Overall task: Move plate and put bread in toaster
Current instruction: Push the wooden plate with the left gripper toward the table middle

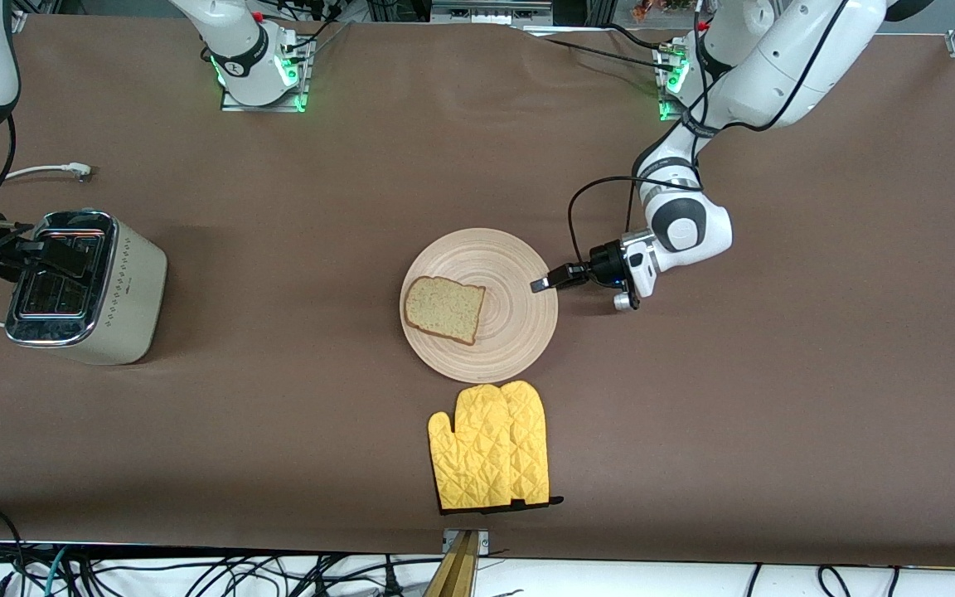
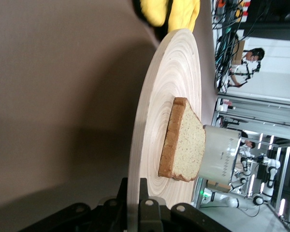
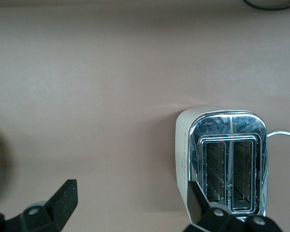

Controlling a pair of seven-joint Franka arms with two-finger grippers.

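Front view says I'm mid plate-move: left pincer [image 1: 540, 284] clenched on the plate [image 1: 519, 332] rim, right pincer [image 3: 130, 203] released over the toaster [image 1: 125, 290], and next I let go of the plate.

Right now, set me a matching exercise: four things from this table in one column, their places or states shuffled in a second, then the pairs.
Things:
1. bread
2. left gripper
3. right gripper
4. oven mitt

Places or states:
A. open, above the toaster
B. lying on the plate
C. shut on the plate's rim
D. on the table, nearer the front camera than the plate

Pairs: 1-B, 2-C, 3-A, 4-D
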